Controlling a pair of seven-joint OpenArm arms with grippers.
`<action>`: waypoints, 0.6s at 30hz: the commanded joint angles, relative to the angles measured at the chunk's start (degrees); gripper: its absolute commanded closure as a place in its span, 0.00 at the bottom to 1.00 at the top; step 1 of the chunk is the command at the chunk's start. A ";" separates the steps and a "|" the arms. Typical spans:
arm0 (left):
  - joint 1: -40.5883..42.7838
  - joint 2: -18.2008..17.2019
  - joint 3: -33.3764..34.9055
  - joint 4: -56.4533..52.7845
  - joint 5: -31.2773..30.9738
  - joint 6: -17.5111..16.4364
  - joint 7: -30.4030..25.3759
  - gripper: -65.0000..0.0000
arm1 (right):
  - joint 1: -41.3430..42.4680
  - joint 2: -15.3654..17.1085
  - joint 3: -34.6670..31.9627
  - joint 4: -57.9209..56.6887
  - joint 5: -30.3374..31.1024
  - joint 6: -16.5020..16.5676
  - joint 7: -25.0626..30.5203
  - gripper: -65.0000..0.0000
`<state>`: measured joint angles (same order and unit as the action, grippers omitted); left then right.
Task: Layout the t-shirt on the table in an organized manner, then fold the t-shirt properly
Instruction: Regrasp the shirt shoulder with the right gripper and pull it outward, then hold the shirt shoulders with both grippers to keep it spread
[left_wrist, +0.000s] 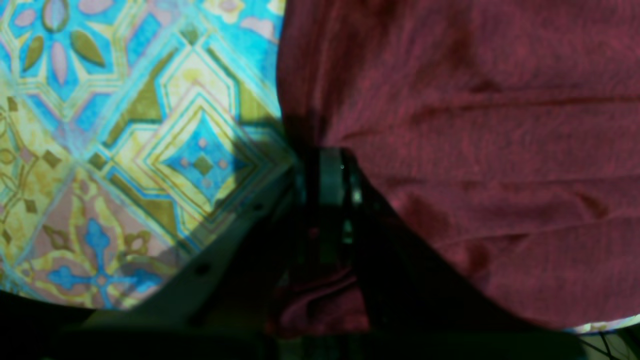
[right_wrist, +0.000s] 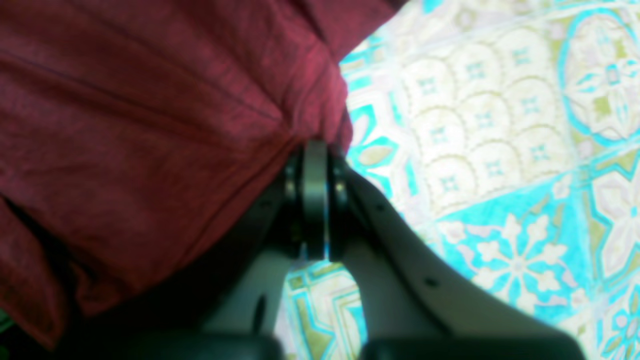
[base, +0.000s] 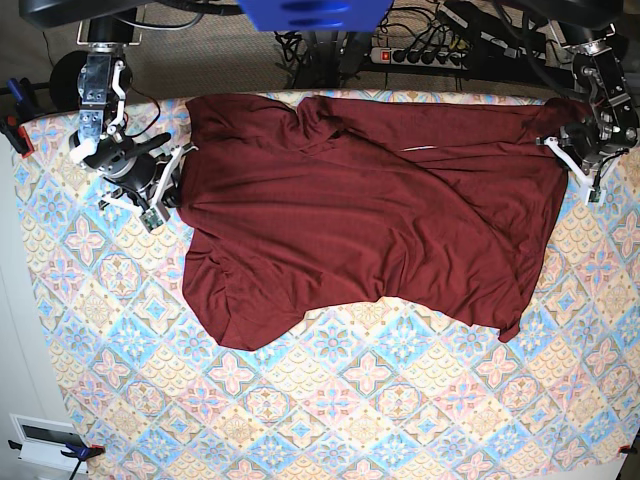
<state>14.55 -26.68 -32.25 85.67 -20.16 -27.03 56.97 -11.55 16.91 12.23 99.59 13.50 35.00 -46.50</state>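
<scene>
Both grippers pinch t-shirt (base: 360, 215) edges: left gripper (base: 562, 143), right gripper (base: 176, 170). Maroon shirt spread wrinkled across table (base: 330, 400) far half, long axis side to side, hem ragged toward near edge.

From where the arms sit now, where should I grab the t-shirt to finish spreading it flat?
Probably the t-shirt's near hem corners, each approached from its outer side: that near edge runs uneven and bunched on the table. Both grippers are already pinching far side edges.
</scene>
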 joint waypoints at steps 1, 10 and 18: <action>-0.52 -1.32 -0.41 0.27 -0.10 0.08 -0.66 1.00 | 0.52 0.46 0.83 1.11 0.79 0.29 1.18 1.00; -0.35 -1.32 -0.41 -0.26 -0.01 0.08 -2.51 1.00 | 0.69 0.46 8.12 0.23 0.53 0.29 -0.49 1.00; -0.44 -1.50 -0.41 0.53 -0.63 0.08 -2.42 1.00 | 0.61 2.65 8.74 -1.96 0.44 -0.06 -2.16 0.99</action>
<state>14.48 -26.70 -32.25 84.99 -20.38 -27.03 55.31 -11.53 18.72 20.58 96.99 13.50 35.18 -49.34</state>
